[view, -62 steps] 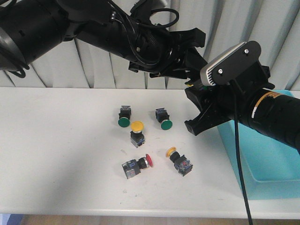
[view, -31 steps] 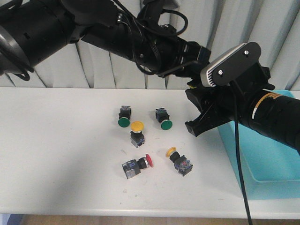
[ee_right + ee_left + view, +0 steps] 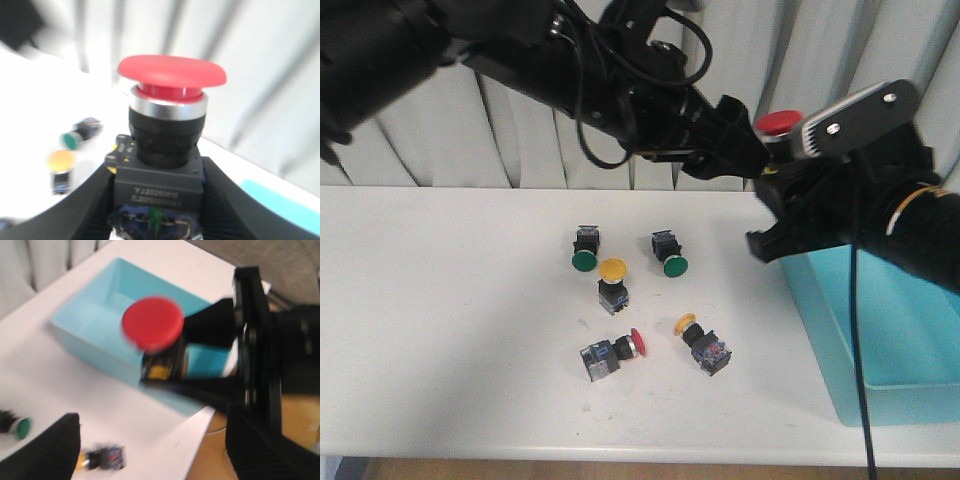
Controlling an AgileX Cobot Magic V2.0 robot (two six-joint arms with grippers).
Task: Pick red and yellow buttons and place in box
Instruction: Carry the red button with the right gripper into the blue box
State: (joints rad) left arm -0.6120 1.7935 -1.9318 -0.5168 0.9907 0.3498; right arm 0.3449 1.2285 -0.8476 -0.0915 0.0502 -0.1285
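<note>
My right gripper is shut on the block body of a red button, held upright in the air above the box's far-left corner. The light-blue box stands at the table's right. On the table lie a second red button, an upright yellow button and a tipped yellow one. My left gripper hovers open and empty right beside the held button.
Two green-capped buttons lie behind the yellow ones. Both arms crowd together above the table's right-centre. A pleated curtain closes off the back. The table's front edge is near the fallen buttons.
My right arm has shifted right toward the box, bringing the held red button into view. The left gripper has turned and opened alongside it. The buttons on the table have not moved.
</note>
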